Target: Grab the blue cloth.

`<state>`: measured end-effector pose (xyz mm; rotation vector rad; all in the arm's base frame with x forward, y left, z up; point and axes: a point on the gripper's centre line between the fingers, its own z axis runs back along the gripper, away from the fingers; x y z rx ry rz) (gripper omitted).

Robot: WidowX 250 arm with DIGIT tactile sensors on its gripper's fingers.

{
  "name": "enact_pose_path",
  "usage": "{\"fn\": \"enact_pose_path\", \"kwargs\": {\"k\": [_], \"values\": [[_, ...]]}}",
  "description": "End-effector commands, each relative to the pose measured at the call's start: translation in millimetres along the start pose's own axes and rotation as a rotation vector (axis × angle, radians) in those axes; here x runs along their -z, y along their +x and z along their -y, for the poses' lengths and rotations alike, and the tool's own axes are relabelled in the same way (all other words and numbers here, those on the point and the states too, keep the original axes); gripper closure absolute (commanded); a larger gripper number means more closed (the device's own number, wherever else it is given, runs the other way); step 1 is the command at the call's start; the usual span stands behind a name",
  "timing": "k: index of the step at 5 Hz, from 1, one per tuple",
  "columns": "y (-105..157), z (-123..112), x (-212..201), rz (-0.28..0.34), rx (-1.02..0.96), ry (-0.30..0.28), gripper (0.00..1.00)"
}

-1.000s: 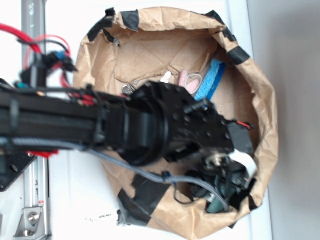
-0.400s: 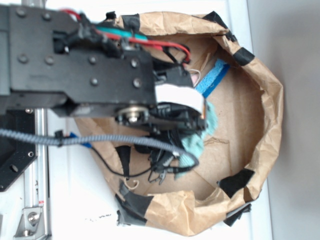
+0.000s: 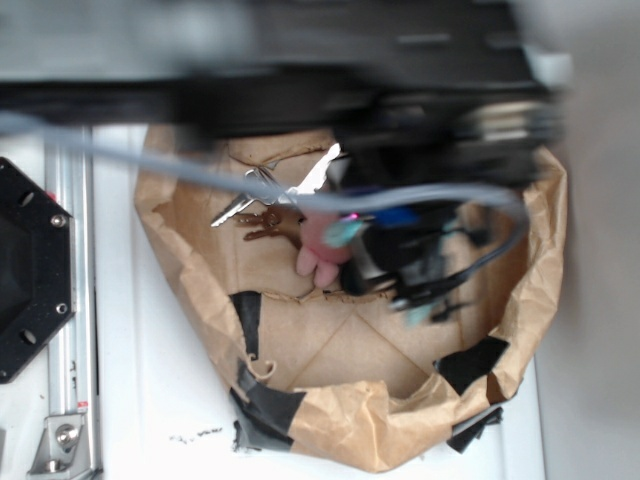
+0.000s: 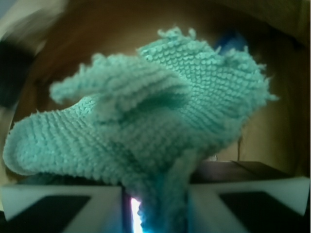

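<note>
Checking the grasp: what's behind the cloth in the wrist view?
The cloth, pinched in the gripper, fills most of the view. Behind it show brown paper bag and a blue patch; everything else is covered.

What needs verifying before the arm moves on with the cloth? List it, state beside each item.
1. Blue cloth pinched between the gripper pads: ok, the fabric runs down into the gap between them.
2. Grip depth: cannot tell, only a narrow fold sits between the pads and most of the cloth bunches in front.
3. Cloth free of other items: ok in the wrist view, nothing hangs from it.
4. Pink plush bunny left behind: ok, it lies in the paper bag.
5. Clearance from the bag's rim: cannot tell, the arm is blurred in the exterior view.
</note>
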<state>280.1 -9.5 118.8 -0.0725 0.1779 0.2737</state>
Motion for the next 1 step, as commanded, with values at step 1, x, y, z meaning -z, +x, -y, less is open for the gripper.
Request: {"fn": "enact_pose_path", "kwargs": {"k": [1], "values": [[12.0,48.9,-14.5,0.028,0.095,0.116,1.0]]}}
